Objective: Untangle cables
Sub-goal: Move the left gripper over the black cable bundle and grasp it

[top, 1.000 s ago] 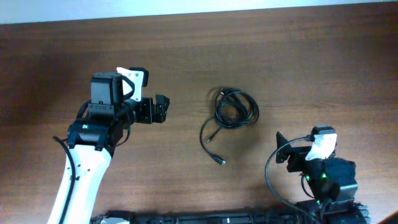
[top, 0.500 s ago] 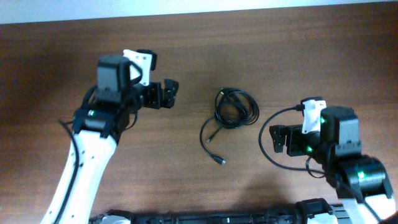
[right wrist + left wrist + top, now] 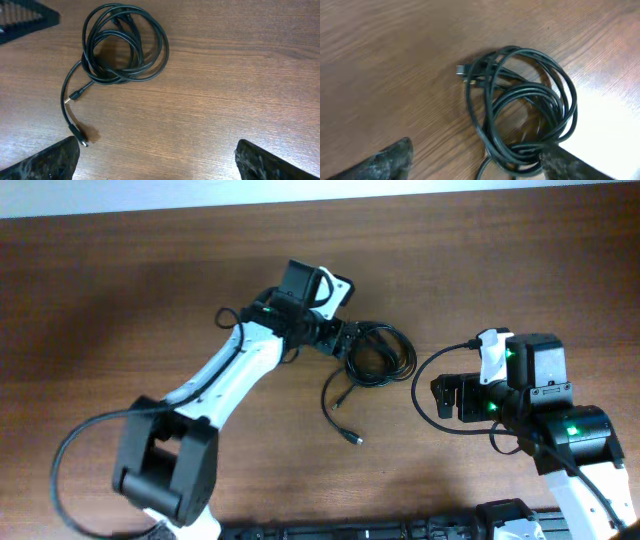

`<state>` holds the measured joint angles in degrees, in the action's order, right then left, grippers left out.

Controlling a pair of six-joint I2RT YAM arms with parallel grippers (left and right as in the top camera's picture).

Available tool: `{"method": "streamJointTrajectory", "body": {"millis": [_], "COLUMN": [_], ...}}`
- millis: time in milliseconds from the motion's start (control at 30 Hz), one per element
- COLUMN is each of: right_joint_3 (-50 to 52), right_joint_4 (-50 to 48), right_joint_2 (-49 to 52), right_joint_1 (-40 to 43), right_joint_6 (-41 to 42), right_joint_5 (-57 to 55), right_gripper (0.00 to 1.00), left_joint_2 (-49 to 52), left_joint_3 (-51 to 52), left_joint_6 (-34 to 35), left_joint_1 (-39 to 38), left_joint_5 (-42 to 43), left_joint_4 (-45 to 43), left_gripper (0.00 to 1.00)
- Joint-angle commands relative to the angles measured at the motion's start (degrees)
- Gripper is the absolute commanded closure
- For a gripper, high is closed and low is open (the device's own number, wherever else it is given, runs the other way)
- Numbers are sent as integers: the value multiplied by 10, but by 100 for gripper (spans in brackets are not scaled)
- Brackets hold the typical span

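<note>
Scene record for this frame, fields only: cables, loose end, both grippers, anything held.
cables: one loose black coil, tangled, flat on the table
loose end: tail runs out of the coil, plug lying on the wood
left gripper: open, at the coil's left side
right gripper: open, apart from the coil, to its right
held: nothing

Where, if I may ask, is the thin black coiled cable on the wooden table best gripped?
The loose black tail below the coil, taken from above: it lies flat as a single strand, clear of the overlapping loops, so no other strand gets pinched.
</note>
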<state>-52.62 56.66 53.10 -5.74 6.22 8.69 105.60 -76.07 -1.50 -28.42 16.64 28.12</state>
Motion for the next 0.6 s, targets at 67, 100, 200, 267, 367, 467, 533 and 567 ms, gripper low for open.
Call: {"method": "streamJointTrajectory", "body": {"millis": [67,100,200,267,367,467,533,567], "right_joint_3": [-13,-13,-13,-13,-13,-13,-13,-13], "right_joint_4": [3,4,4,4,4,4,3,0], "right_joint_2": [0,0,0,0,0,0,1,2], "right_joint_1": [-2,-2,-2,-2,-2,-2,-2,-2], "right_joint_6": [-2,-2,-2,-2,-2,-2,-2,-2], "right_joint_5": [-5,-5,-3,-3,-3,-3,-3,-3], "right_gripper": [1,2,2,2,1,2,2,2], "left_joint_2": [62,75,102,113,110,88,61,38], "left_joint_3": [-7,-7,-7,-7,-7,-7,-7,-7], "left_joint_6": [-8,-8,-7,-7,-7,-7,-7,-6], "left_joint_1": [-43,-52,-60,-61,-60,-59,-59,-59], "left_joint_5": [11,10,3,-14,-14,-14,-14,-12], "left_joint_4": [-33,-48,-70,-64,-60,-58,-47,-36], "left_gripper": [23,25,38,48,92,100,100,100]}}
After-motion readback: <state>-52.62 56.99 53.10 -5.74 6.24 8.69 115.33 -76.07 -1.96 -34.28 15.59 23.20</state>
